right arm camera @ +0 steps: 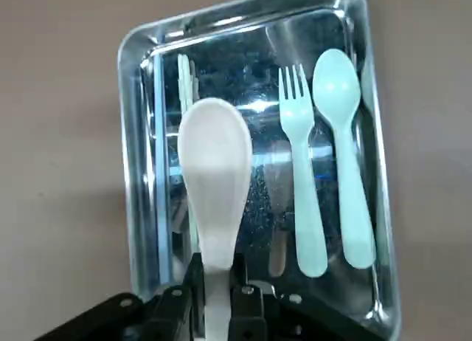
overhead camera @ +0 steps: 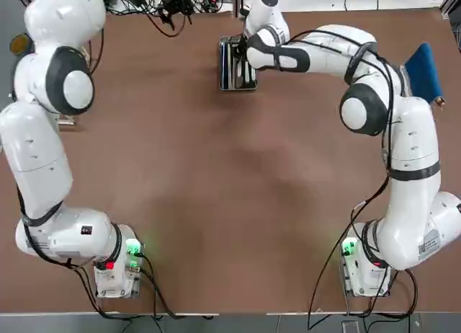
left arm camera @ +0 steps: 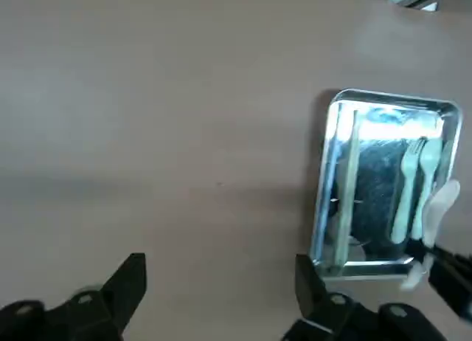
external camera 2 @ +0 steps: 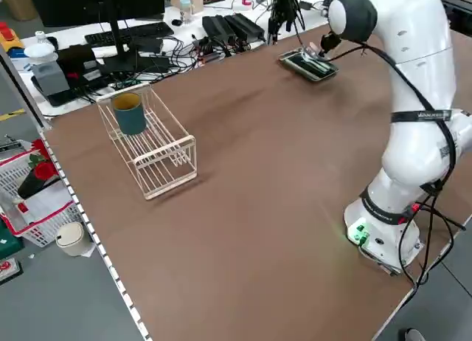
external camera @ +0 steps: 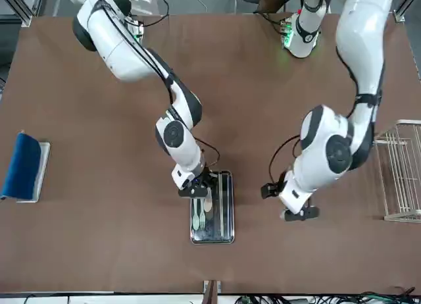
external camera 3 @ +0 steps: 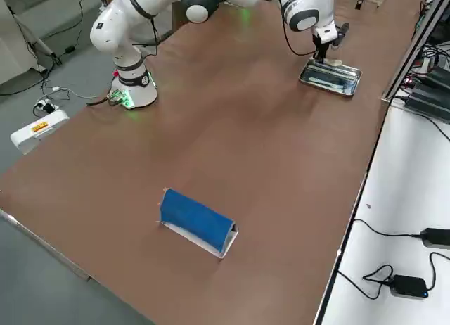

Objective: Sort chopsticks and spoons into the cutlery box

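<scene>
Above the cutlery box [right arm camera: 133, 171], your right gripper [right arm camera: 217, 293] clamps a cream, oval-bowled spoon [right arm camera: 215, 171] by its handle; a pale fork [right arm camera: 302, 186], another spoon [right arm camera: 343, 149] and chopsticks [left arm camera: 345, 186] lie inside. Your left gripper [left arm camera: 214, 289] hangs released nearby.

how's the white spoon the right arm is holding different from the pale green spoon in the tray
The white spoon is clamped by its handle in the right end effector and held above the metal tray; the pale green spoon lies flat inside the tray beside a fork. The white spoon's bowl looks wider and is cream-white; the green spoon's is narrower and mint-tinted. In the right wrist view, both point their bowls the same way along the tray.
</scene>
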